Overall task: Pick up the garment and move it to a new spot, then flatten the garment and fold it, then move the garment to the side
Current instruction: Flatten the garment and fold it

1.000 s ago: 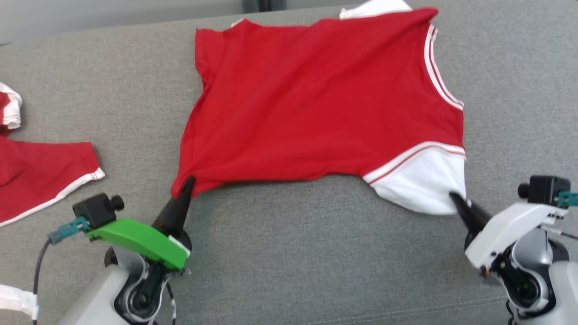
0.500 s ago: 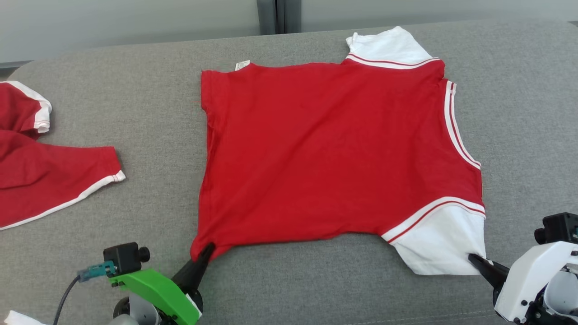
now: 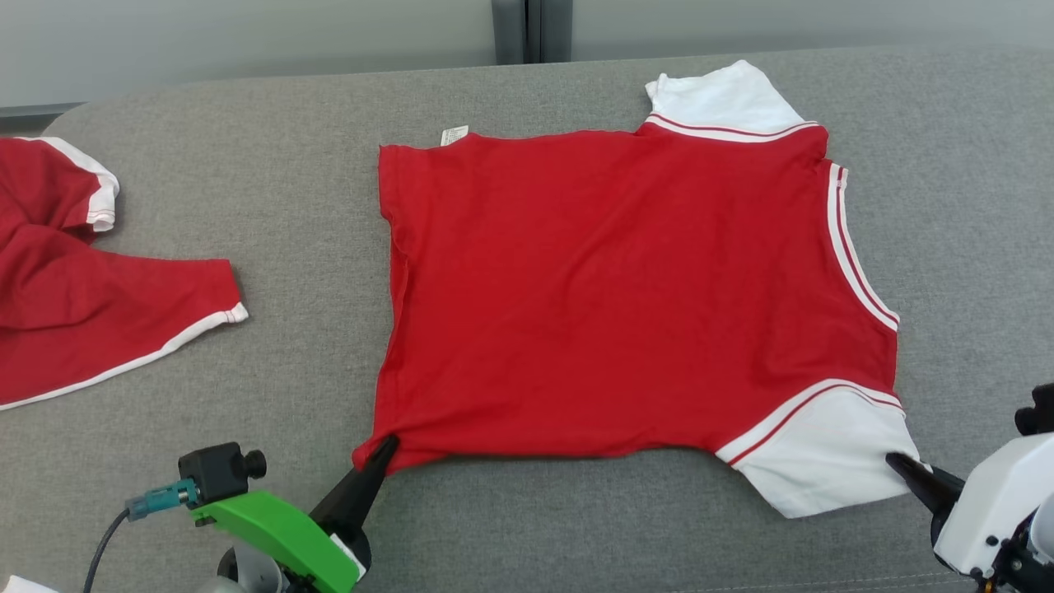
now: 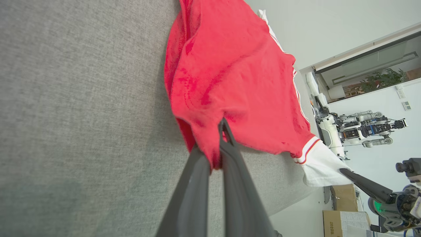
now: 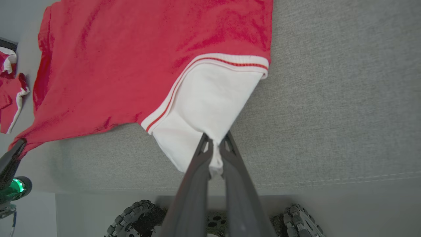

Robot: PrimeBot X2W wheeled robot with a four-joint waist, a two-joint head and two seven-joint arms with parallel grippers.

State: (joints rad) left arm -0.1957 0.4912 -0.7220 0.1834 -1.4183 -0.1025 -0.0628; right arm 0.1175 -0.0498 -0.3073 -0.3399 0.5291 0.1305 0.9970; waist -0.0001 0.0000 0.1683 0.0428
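Note:
The garment (image 3: pixel 609 288) is a red T-shirt with white sleeves and striped trim, spread nearly flat on the grey cushion, collar toward the right. My left gripper (image 3: pixel 387 445) is shut on its near-left hem corner; the left wrist view has red cloth (image 4: pixel 213 154) pinched between the dark fingers. My right gripper (image 3: pixel 896 461) is shut on the edge of the near white sleeve (image 3: pixel 823 461), and in the right wrist view that white sleeve (image 5: pixel 204 108) bunches between the fingertips (image 5: pixel 215 144). The far white sleeve (image 3: pixel 720 99) lies flat at the back.
A second red garment with white trim (image 3: pixel 90 288) lies crumpled at the left of the grey cushion (image 3: pixel 247 165). The cushion's front edge runs on the robot's side of my fingertips (image 5: pixel 296 184). Another robot (image 4: pixel 358 126) stands in the room beyond.
The head camera has tilted, shifting the whole picture down and right. Both grippers keep their hold, and the shirt now lies flatter and more stretched between them.

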